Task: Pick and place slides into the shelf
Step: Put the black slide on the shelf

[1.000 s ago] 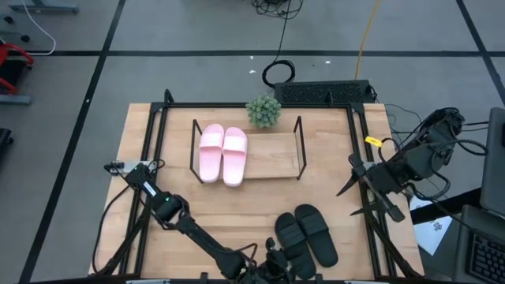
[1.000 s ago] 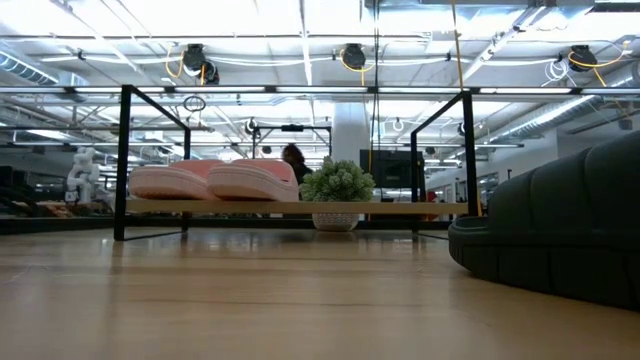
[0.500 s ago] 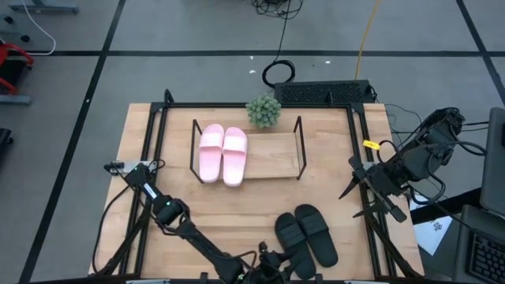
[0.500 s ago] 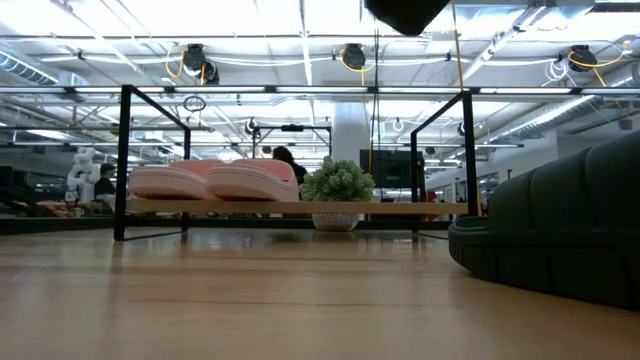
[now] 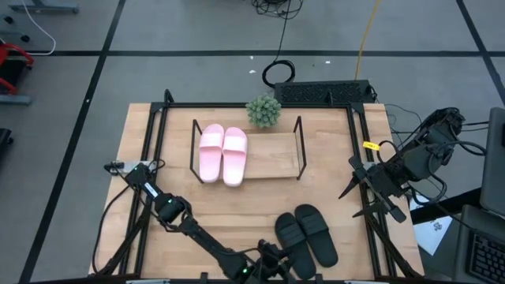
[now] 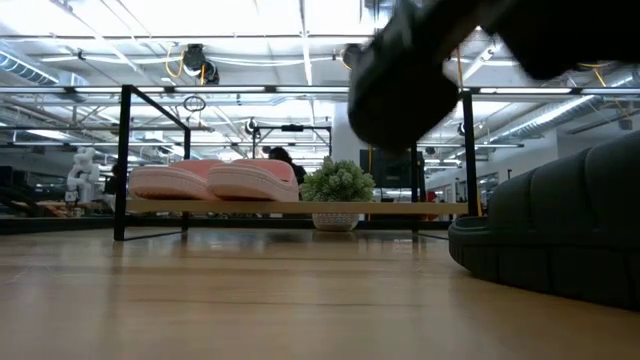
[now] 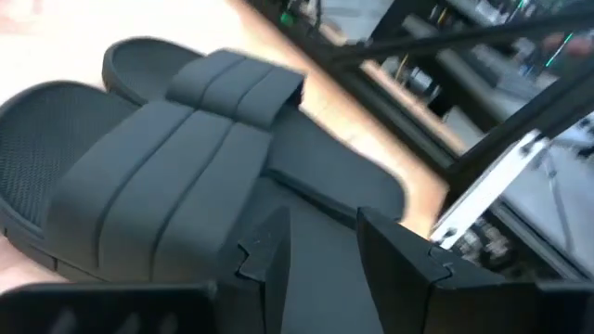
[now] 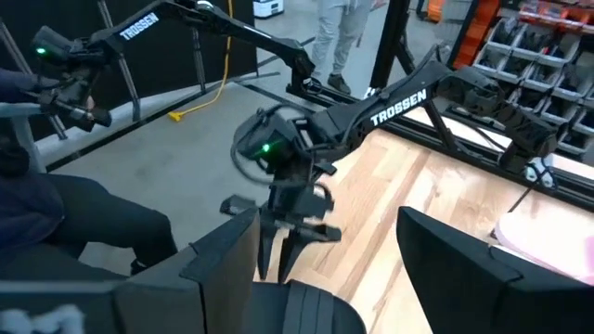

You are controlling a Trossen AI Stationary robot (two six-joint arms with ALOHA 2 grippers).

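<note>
Left tool (image 5: pixel 274 259) parted, fingers (image 7: pixel 269 264) hovering over black slides (image 5: pixel 306 235) at desk (image 5: pixel 237 209) front edge, gripping nothing. Right tool (image 5: pixel 353 183) spread wide, waiting beside desk's right edge. Pink slides (image 5: pixel 222 154) already on shelf (image 5: pixel 272 155), left end.

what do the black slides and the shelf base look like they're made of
Black slides: probably molded foam or rubber, matte; ribbed strap, no shine.
Shelf base: light wood, likely unvarnished, with visible grain; thin black metal rod frames at its ends.
</note>
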